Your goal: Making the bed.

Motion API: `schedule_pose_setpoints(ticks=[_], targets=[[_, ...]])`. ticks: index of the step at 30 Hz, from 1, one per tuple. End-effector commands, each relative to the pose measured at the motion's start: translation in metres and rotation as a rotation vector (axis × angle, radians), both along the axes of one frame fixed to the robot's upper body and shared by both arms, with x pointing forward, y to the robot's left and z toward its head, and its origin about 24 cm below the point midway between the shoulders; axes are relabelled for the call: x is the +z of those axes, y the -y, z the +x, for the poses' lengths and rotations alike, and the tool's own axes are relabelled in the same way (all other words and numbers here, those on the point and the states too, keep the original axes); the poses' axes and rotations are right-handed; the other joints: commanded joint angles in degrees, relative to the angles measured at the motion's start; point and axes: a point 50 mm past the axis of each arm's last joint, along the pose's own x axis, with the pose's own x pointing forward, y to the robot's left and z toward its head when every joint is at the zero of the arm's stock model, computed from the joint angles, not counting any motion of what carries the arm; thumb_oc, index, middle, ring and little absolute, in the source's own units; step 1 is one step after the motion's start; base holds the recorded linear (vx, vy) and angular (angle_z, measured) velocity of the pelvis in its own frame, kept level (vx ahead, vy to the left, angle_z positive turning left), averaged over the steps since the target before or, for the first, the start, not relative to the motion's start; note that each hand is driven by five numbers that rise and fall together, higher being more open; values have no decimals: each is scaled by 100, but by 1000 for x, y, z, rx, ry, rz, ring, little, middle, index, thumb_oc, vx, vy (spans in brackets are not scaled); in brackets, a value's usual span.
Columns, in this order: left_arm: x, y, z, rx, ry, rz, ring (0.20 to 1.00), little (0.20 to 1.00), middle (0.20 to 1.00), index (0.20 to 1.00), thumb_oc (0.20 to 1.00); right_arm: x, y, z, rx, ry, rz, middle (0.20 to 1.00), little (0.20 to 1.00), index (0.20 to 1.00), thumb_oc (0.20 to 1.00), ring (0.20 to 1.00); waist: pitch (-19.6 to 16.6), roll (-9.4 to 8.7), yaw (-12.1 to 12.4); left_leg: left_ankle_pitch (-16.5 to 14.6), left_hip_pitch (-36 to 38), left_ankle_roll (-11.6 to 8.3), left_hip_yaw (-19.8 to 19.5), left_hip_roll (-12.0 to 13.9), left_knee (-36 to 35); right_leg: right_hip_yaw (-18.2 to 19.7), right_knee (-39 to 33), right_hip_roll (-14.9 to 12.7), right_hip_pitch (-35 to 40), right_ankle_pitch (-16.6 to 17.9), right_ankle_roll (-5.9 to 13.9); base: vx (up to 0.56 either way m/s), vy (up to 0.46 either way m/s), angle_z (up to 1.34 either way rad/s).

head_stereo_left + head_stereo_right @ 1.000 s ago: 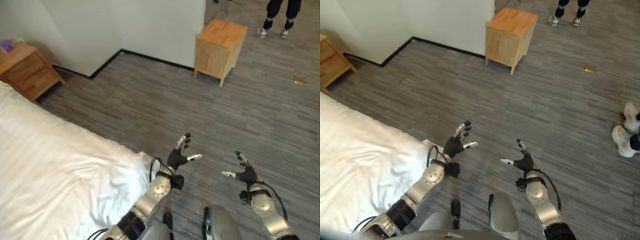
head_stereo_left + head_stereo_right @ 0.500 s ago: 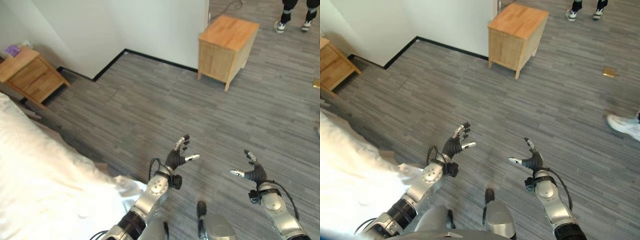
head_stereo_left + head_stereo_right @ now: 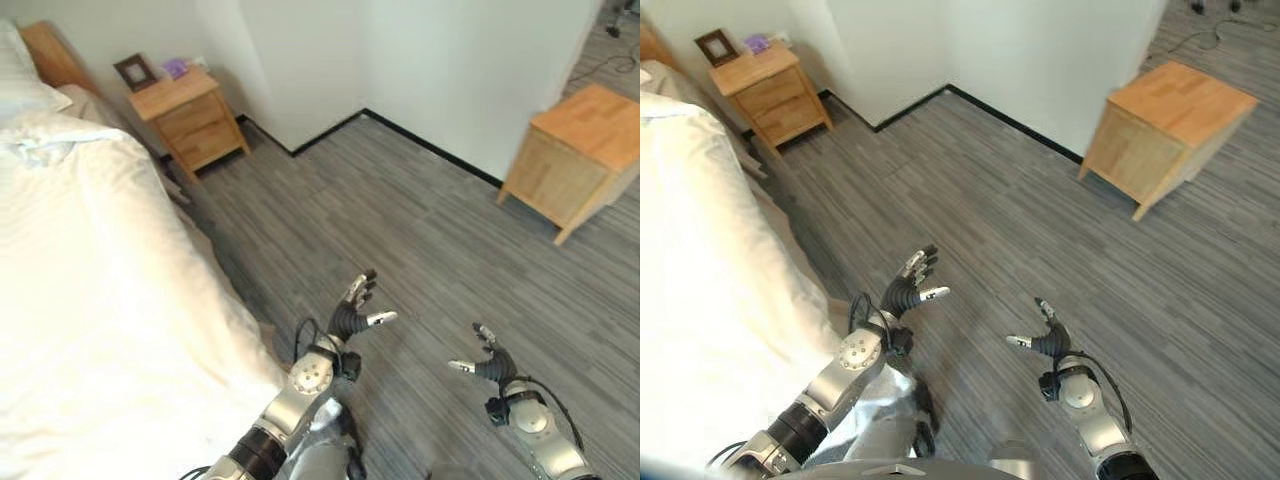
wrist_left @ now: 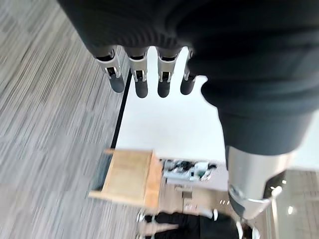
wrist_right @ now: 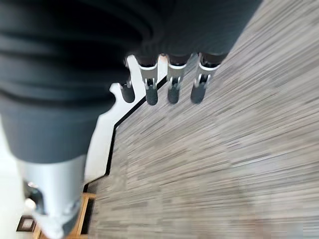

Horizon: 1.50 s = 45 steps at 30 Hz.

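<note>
Looking down: I see both hands held over the grey wood-plank floor (image 3: 420, 240), beside the bed.
Left hand (image 3: 352, 312): I hold it in the air over the floor, just beside the near corner of the bed. Its fingers (image 4: 140, 79) are straight and spread, the thumb is apart, and it holds nothing.
Right hand (image 3: 487, 360): I hold it also over the floor, well apart from the bed. Its fingers (image 5: 172, 84) are relaxed and slightly bent, the thumb points toward the left hand, and nothing is in it.
Bed: the wide white duvet (image 3: 90, 300) covers the bed along the left side of the head views. It lies rather smooth, with some soft wrinkles, and its edge hangs down toward the floor. Neither hand touches it.
Pillow: 1 white pillow (image 3: 25, 85) lies at the far end of the bed, near the brown wooden headboard (image 3: 45, 50).
Near the bed: 1 small light-wood nightstand with drawers (image 3: 188, 118) stands just beside the far end of the bed, against the white wall (image 3: 440, 60). On its top I see a dark picture frame (image 3: 133, 71) and a small purple thing (image 3: 176, 67); I cannot tell what the purple thing is.
Far right: 1 light-wood square cabinet (image 3: 575, 155) stands on the floor near the wall, well apart from the bed.
</note>
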Motion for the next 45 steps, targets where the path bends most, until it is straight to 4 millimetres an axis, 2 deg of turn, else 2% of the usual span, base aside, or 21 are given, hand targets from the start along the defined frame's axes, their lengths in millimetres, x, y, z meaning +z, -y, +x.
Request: schedule_pose_setpoints(ticks=[1, 4, 7, 11, 17, 18, 19, 20, 22, 24, 26, 27, 30, 32, 34, 36, 37, 38, 39, 42, 45], targets=[[37, 2, 12, -29, 177, -33, 1000, 1000, 1000, 1000, 1000, 34, -13, 29, 72, 193, -18, 1000, 1000, 1000, 1000, 1000, 88, -32, 186, -773, 477, -365, -610, 59, -5, 1006, 627, 87, -689, 1593, 435, 473, -21, 173], [37, 2, 13, -26, 175, -31, 1000, 1000, 1000, 1000, 1000, 37, -11, 29, 67, 202, -17, 1000, 1000, 1000, 1000, 1000, 149, -60, 72, -880, 635, -411, -987, -30, 34, 1060, 228, 229, -962, 1321, 327, 320, -97, 153], [32, 0, 12, -34, 159, -19, 1000, 1000, 1000, 1000, 1000, 39, -8, 30, 60, 211, -26, 1000, 1000, 1000, 1000, 1000, 108, -189, -35, -1050, 834, -555, -1535, -104, -9, 1325, -1357, 511, -1142, 968, 144, 367, -197, 145], [31, 0, 12, -37, 159, -22, 1000, 1000, 1000, 1000, 1000, 34, 0, 24, 28, 186, -38, 1000, 1000, 1000, 1000, 1000, 88, -289, -291, -1295, 1128, -685, -2189, -163, -59, 1979, -2667, 826, -1435, 1396, 183, 353, -163, 96], [32, -2, 15, -43, 159, -26, 1000, 1000, 1000, 1000, 1000, 21, 4, 15, 19, 117, -47, 1000, 1000, 1000, 1000, 1000, 31, -370, -422, -1633, 1445, -711, -2489, -190, 64, 1553, -3088, 661, -1299, 1702, 184, 231, -154, 86], [30, -1, 14, -46, 154, -20, 1000, 1000, 1000, 1000, 1000, 16, 2, 13, 24, 98, -41, 1000, 1000, 1000, 1000, 1000, -27, -388, -407, -1756, 1449, -724, -2493, -221, 275, 1532, -3137, 634, -1148, 1695, 131, 384, -293, 63], [33, -3, 14, -26, 158, -48, 1000, 1000, 1000, 1000, 1000, 17, 2, 15, 24, 102, -27, 1000, 1000, 1000, 1000, 1000, -57, -362, -417, -1581, 1268, -1017, -2306, -177, 1176, 1517, -3140, 676, -856, 1579, 17, 353, -269, 33], [32, -3, 14, -23, 152, -54, 1000, 1000, 1000, 1000, 1000, 16, 3, 15, 22, 99, -25, 1000, 1000, 1000, 1000, 1000, -39, -354, -422, -1422, 1082, -1140, -2157, -109, 1665, 1496, -3215, 694, -701, 1506, -45, 291, -250, 27], [32, -3, 16, -9, 136, -81, 1000, 1000, 1000, 1000, 1000, 21, 7, 17, 6, 125, 0, 1000, 1000, 1000, 1000, 1000, 148, -438, -382, -477, 306, -1515, -1783, 132, 3414, 1441, -3400, 654, -259, 1397, -287, 175, -236, 8], [31, -4, 16, 10, 126, -85, 1000, 1000, 1000, 1000, 1000, 25, 8, 18, -9, 140, 26, 1000, 1000, 1000, 1000, 1000, 329, -591, -269, -478, -408, -1483, -1477, 218, 4691, 1437, -3563, 659, 136, 1273, -450, 175, -249, 9], [30, -6, 16, 25, 124, -81, 1000, 1000, 1000, 1000, 1000, 25, 10, 18, -19, 140, 28, 1000, 1000, 1000, 1000, 1000, 390, -614, -199, -590, -761, -1404, -1334, 247, 4952, 1475, -3601, 683, 253, 1212, -482, 176, -137, -7], [27, -7, 16, 39, 110, -86, 1000, 1000, 1000, 1000, 1000, 26, 11, 18, -22, 138, 26, 1000, 1000, 1000, 1000, 1000, 375, -614, -157, -681, -909, -1339, -1113, 358, 4623, 1478, -3640, 687, 366, 1154, -467, 418, -142, -20], [21, -10, 13, 63, 82, -91, 1000, 1000, 1000, 1000, 1000, 23, 4, 16, 0, 128, 52, 1000, 1000, 1000, 1000, 1000, 252, -412, -31, -704, -991, -1173, -811, 570, 2248, 1574, -3689, 797, 558, 845, -353, 499, 9, -12], [16, -10, 9, 64, 70, -88, 1000, 1000, 1000, 1000, 1000, 22, 1, 17, 15, 124, 48, 1000, 1000, 1000, 1000, 1000, 185, -284, 82, -209, -765, -1209, -769, 512, 800, 1624, -3689, 839, 790, 637, -283, 483, 58, -5], [13, -10, 6, 60, 58, -90, 1000, 1000, 1000, 1000, 1000, 21, 1, 17, 24, 112, 37, 1000, 1000, 1000, 1000, 1000, 95, -211, 98, -115, -558, -1163, -708, 481, 112, 1641, -3675, 908, 1009, 429, -258, 463, 2, -15], [10, -9, 3, 56, 38, -94, 1000, 1000, 1000, 1000, 1000, 17, -5, 14, 42, 101, 33, 1000, 1000, 1000, 1000, 1000, -10, -219, 173, -67, -429, -1015, -811, 338, 87, 1645, -3025, 901, 1093, 267, -212, 489, -2, -22], [12, -8, 4, 42, 39, -81, 1000, 1000, 1000, 1000, 1000, 16, -11, 17, 70, 97, 22, 1000, 1000, 1000, 1000, 1000, -14, -214, 174, -232, -167, -822, -780, 242, 30, 1634, -1802, 853, 580, 512, 113, 348, 19, -35], [11, -8, 4, 41, 38, -82, 1000, 1000, 1000, 1000, 1000, 16, -10, 17, 70, 96, 22, 1000, 1000, 1000, 1000, 1000, -31, -232, 179, -269, -161, -825, -778, 216, 26, 1637, -1780, 825, 574, 469, 121, 292, 31, -62], [15, -6, 6, 22, 62, -52, 1000, 1000, 1000, 1000, 1000, 21, -17, 24, 94, 120, 23, 1000, 1000, 1000, 1000, 1000, 123, -201, 31, -384, 178, -714, -812, 261, -17, 1760, -242, 799, -285, 1326, 629, 182, 8, -60], [17, -6, 9, 20, 77, -32, 1000, 1000, 1000, 1000, 1000, 25, -18, 26, 91, 139, 36, 1000, 1000, 1000, 1000, 1000, 175, -125, -46, -484, 362, -674, -850, 338, -42, 1813, 490, 807, -845, 1313, 604, 160, -11, -15], [23, -3, 16, 16, 105, -22, 1000, 1000, 1000, 1000, 1000, 29, -17, 28, 69, 166, 55, 1000, 1000, 1000, 1000, 1000, 178, -144, -204, -599, 497, -740, -982, 310, -58, 1871, -410, 746, -977, 955, 299, 203, -104, 10]])
